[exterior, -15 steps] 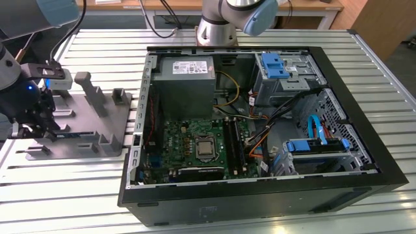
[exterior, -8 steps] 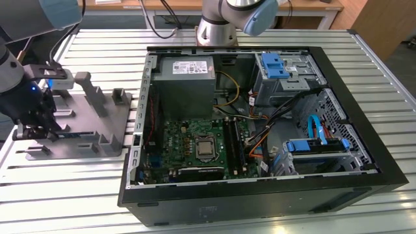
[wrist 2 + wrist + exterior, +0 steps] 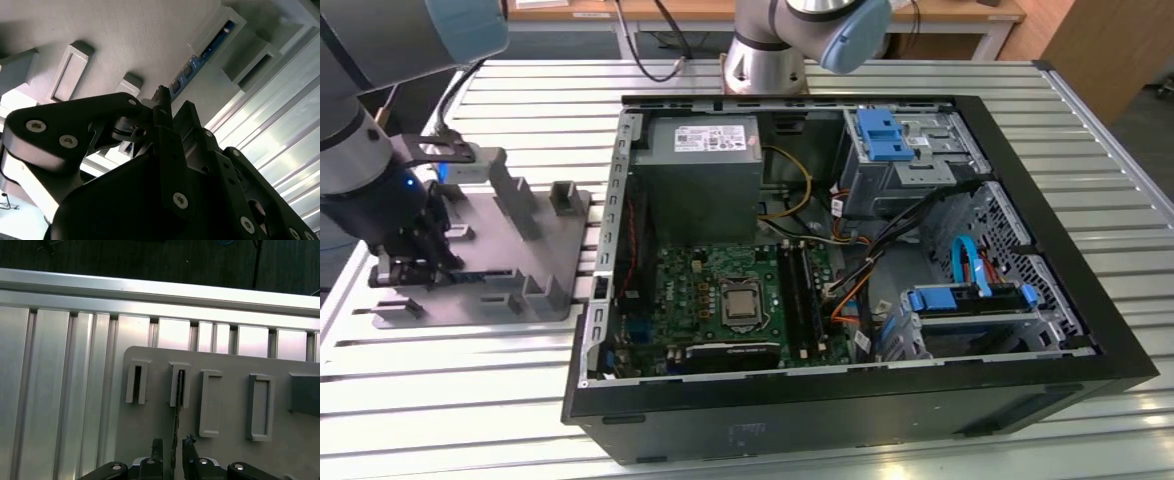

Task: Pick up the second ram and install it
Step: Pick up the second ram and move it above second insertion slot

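— Claw (image 3: 173, 444): spread or pinching?
— Spread, flanking the second ram (image 3: 176, 407), standing on edge in a slot of the grey fixture plate (image 3: 140, 432) right below.
— Surface? Room?
— Ribbed metal counter (image 3: 60, 390) underneath, dark floor (image 3: 150, 255) beyond.
— Extra in the exterior view?
— Open computer case (image 3: 854, 405), well apart.

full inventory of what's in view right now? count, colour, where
ram: 1, blue-green, on edge in a slot of the fixture plate
fixture plate: 1, grey, on the table, exterior view's left of the case
PC case: 1, black, open, mid-table
motherboard: 1, green, inside the case
power supply: 1, grey, inside the case
drive latches: 2, bright blue, case's side at exterior view's right
table: 1, silver, slatted
arm: 1, grey, over the fixture plate
gripper: 1, black, open, fingers either side of the ram
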`<state>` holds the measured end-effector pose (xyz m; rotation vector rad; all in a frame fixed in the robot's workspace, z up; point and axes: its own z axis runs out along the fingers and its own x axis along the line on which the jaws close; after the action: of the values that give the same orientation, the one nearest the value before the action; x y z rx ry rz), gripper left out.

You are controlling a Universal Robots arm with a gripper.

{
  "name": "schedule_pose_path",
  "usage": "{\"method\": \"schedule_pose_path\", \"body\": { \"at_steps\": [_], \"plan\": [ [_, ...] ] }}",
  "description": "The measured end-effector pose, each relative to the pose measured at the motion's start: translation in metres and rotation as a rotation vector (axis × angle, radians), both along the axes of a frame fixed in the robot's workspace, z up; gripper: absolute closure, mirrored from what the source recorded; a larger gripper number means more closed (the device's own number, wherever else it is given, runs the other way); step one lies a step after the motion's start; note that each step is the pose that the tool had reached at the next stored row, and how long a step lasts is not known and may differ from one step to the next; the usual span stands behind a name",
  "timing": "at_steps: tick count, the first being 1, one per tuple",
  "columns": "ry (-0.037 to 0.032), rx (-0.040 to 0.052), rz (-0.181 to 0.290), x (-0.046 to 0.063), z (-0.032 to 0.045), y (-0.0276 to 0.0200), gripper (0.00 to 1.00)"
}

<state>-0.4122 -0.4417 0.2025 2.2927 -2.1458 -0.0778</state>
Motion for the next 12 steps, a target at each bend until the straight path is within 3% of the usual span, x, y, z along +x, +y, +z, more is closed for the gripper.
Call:
{"method": "schedule_pose_path", "body": {
  "at_steps": [5,10,12],
  "plan": [
    [0.0005,0.0012,0.000,0.003,-0.0088,0.0016,0.71],
    [0.0004,0.0189,0.000,0.003,-0.0136,0.0020,0.71],
    [0.0004,0.0201,0.000,0.003,-0.0139,0.0021,0.71]
  ]
}}
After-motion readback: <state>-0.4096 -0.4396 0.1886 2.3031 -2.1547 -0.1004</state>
